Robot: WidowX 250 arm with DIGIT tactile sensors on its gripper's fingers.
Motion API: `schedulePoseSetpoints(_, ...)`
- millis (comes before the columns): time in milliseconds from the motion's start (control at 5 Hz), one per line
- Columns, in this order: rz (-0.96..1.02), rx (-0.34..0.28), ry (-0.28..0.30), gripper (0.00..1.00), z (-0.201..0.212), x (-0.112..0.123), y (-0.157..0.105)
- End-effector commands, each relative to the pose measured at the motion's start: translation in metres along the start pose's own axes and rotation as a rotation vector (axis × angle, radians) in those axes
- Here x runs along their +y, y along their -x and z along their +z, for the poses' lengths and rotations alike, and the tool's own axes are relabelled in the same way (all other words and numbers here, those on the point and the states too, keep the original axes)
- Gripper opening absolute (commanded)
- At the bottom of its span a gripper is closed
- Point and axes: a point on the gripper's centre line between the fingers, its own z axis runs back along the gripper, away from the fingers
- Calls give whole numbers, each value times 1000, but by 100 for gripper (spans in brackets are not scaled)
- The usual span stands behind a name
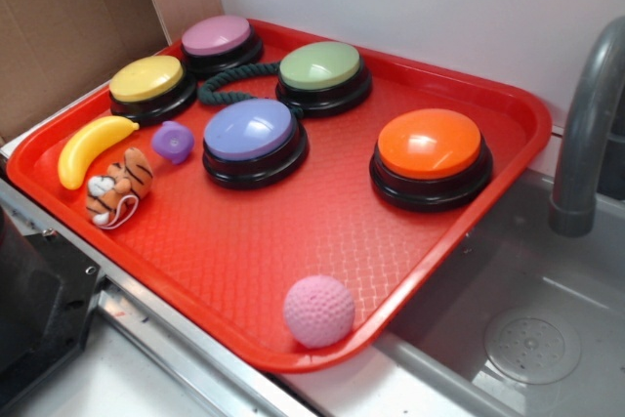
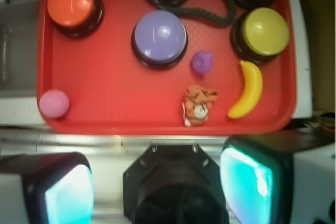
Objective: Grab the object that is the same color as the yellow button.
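The yellow toy banana (image 1: 91, 147) (image 2: 249, 89) lies on the red tray (image 1: 293, 241) (image 2: 115, 93) near its left edge, just in front of the yellow button (image 1: 147, 80) (image 2: 265, 31). A striped plush tiger (image 1: 117, 186) (image 2: 198, 105) lies beside the banana. My gripper (image 2: 157, 187) shows clearly only in the wrist view, high above the tray's near rim and well back from the banana. It is open, its two pads (image 2: 68, 195) wide apart with nothing between them.
The tray also holds pink (image 1: 218, 38), green (image 1: 320, 66), purple (image 1: 249, 132) and orange (image 1: 430, 146) buttons, a dark rope (image 1: 229, 80), a small purple toy (image 1: 173, 142) and a pink ball (image 1: 318, 311). A grey sink (image 1: 518, 329) and faucet (image 1: 586, 134) stand at the right.
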Motion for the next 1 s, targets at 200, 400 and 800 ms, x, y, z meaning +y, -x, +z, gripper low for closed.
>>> schedulePoseSetpoints(200, 209, -61, 31, 100, -77, 77, -13)
schedulePoseSetpoints(400, 280, -66, -11, 100, -99, 92, -16)
schedulePoseSetpoints(800, 333, -80, -112, 100, -146, 118, -27)
